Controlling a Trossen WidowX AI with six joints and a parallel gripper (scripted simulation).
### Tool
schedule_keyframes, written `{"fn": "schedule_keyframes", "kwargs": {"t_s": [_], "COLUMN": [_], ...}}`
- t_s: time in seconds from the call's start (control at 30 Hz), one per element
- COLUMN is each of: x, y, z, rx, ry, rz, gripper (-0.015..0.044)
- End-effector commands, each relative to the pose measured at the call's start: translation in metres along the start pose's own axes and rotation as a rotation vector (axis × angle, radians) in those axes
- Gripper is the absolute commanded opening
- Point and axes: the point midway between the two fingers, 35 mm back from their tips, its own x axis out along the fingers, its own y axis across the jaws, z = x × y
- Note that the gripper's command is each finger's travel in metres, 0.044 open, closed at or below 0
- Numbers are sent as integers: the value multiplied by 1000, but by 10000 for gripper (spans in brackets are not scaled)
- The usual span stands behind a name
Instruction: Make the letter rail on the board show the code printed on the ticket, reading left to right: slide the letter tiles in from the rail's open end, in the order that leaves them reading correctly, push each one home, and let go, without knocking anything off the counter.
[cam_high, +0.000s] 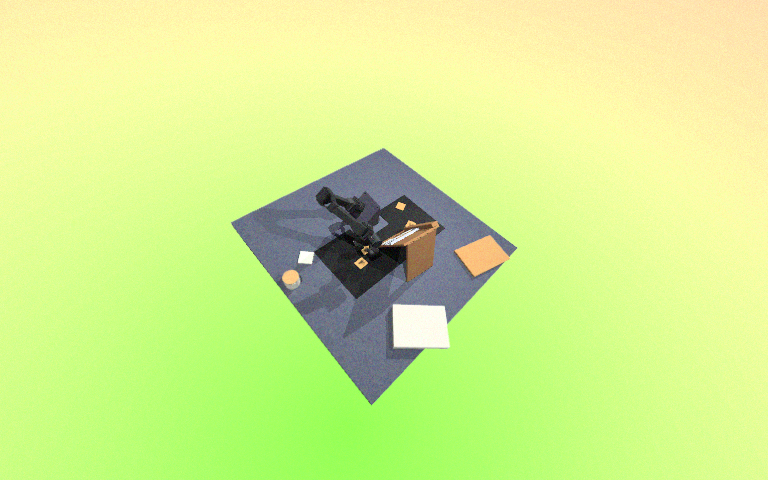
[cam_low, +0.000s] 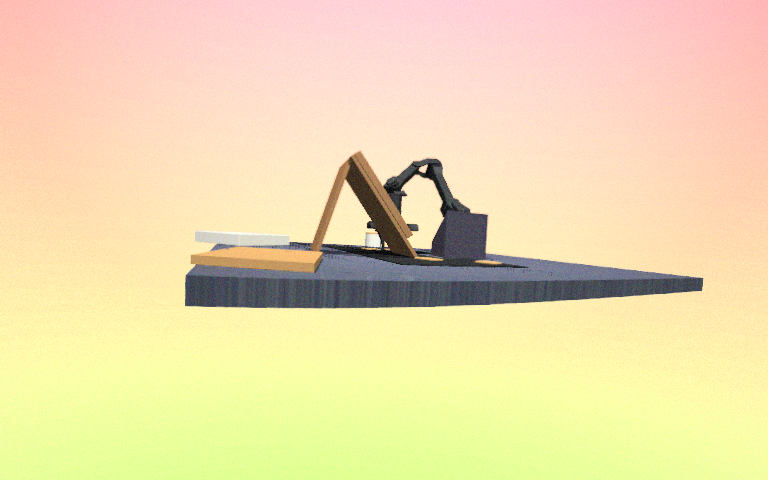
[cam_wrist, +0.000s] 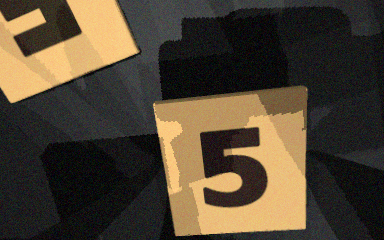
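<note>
A tan tile printed "5" (cam_wrist: 235, 165) fills the middle of the wrist view, held between my fingers just over the black mat (cam_high: 351, 280) (cam_wrist: 100, 125). My gripper (cam_high: 367, 249) is shut on it, low beside the near end of the wooden easel board (cam_high: 420, 255) (cam_low: 376, 203). The fingers themselves are dark and hard to make out in the wrist view. The white letter rail (cam_high: 399, 237) runs along the board's sloped face. A second tile (cam_wrist: 60, 45) (cam_high: 359, 262) lies flat on the mat close by, its character cut off. Another tile (cam_high: 400, 206) lies at the mat's far end. The white ticket (cam_high: 305, 257) lies left of the mat.
A small cylinder with an orange top (cam_high: 291, 278) stands near the counter's left edge. A white slab (cam_high: 420, 326) lies at the front and an orange slab (cam_high: 481, 255) (cam_low: 257, 259) at the right. The arm's base block (cam_low: 459, 234) stands behind the board.
</note>
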Motion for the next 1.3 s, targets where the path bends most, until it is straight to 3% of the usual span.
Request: {"fn": "schedule_keyframes", "kwargs": {"t_s": [0.0,1.27], "x": [-3,-23], "y": [0,-2], "z": [0,-5], "rx": [5,5], "ry": [-4,-3], "rz": [2,2], "gripper": [0,0]}}
